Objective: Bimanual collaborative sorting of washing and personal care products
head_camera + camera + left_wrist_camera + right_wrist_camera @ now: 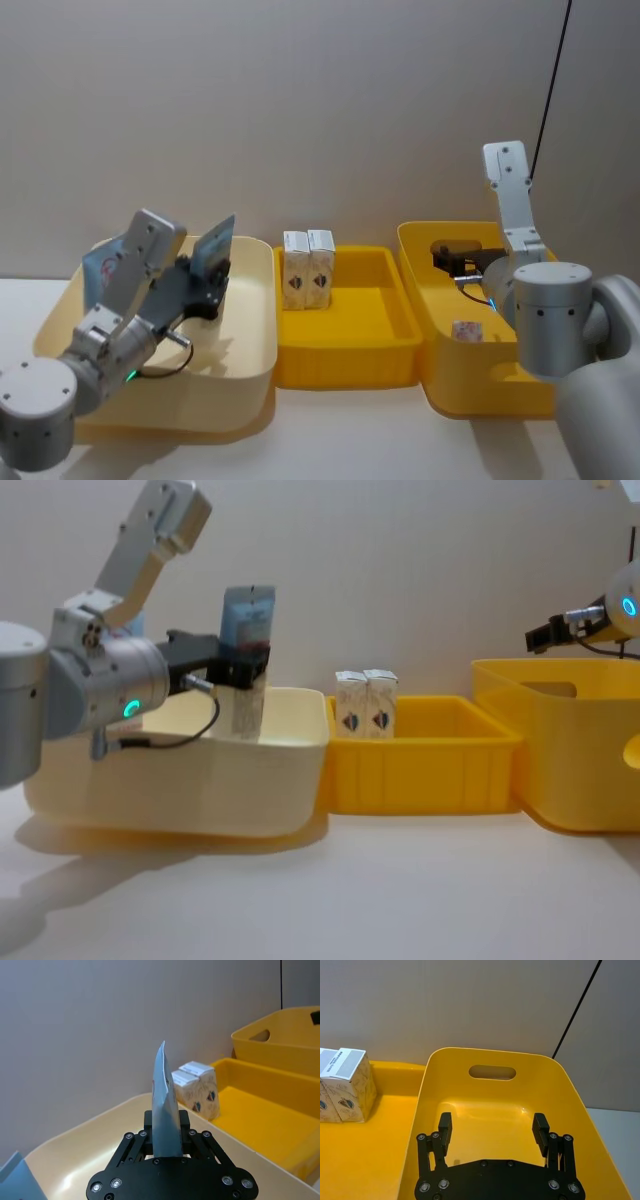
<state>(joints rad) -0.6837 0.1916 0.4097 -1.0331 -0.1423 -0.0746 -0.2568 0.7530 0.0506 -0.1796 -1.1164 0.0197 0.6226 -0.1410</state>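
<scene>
My left gripper (pixel 212 275) is shut on a pale blue tapered tube (pixel 214 248) and holds it upright above the cream tub (pixel 250 345). In the chest view the tube (pixel 248 615) stands above that tub's rim, with the left gripper (pixel 245 666) clamped around its middle. Two white cartons (pixel 307 268) stand side by side at the back of the middle yellow tray (pixel 350 345). A small pack (pixel 467 330) lies in the right yellow tub (pixel 450 390). My right gripper (pixel 492 1130) hangs open over that tub, holding nothing.
Another pale blue pack (pixel 100 265) leans in the cream tub behind my left arm. The three containers stand in a row, touching, close to a grey wall. Bare white table (pixel 350 890) lies in front of them.
</scene>
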